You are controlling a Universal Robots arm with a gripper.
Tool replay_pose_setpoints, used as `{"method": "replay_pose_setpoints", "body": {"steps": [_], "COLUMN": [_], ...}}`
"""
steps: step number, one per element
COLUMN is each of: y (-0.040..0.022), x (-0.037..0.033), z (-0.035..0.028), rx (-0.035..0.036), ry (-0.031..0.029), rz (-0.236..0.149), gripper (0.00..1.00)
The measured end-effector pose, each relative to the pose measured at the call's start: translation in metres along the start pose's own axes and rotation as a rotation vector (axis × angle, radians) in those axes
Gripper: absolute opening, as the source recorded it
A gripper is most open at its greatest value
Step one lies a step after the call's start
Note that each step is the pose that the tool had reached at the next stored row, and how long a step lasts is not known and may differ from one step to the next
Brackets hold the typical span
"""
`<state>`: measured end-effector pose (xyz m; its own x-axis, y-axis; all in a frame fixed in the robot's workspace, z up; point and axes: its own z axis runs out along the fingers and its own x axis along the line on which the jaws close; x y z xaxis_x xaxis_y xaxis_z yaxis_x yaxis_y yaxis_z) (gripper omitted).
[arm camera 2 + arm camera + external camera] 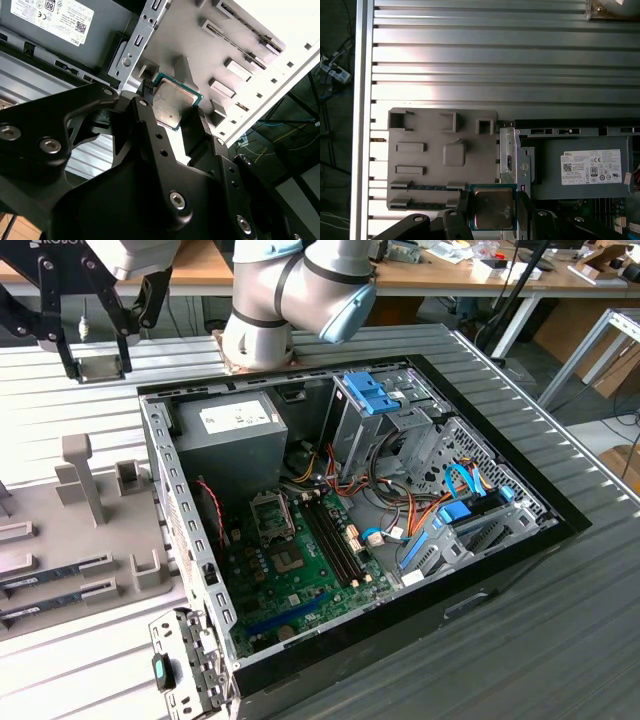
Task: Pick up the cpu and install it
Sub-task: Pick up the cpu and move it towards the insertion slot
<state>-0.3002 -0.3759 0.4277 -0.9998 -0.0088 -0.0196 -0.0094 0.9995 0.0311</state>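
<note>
The arm (pixel 255 285) is built of silver-grey tubes with a pale blue cap (pixel 350 306) at a joint; the gripper (pixel 174 107) is matt black, made of flat linkage plates; silver socket-head screws (pixel 177 200) stud them; small holes run along its fingers (pixel 152 135).

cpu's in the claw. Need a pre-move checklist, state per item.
1. cpu gripped between the claw fingers: ok, pinched on two opposite edges in both wrist views.
2. cpu's metal top faces the wrist cameras, edges square to the fingers: ok.
3. claw outside the case, over the ribbed table: ok in the exterior view.
4. Case open, motherboard exposed from above: ok.
5. Socket open and empty: cannot tell.
</note>
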Motion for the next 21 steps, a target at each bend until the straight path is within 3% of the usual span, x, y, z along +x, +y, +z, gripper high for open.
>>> {"method": "replay_pose_setpoints", "body": {"steps": [21], "y": [-0.0002], "x": [-0.0109], "z": [0.0026], "rx": [-0.0001], "ry": [0.0000], "rz": [0.000], "gripper": [0.47]}}
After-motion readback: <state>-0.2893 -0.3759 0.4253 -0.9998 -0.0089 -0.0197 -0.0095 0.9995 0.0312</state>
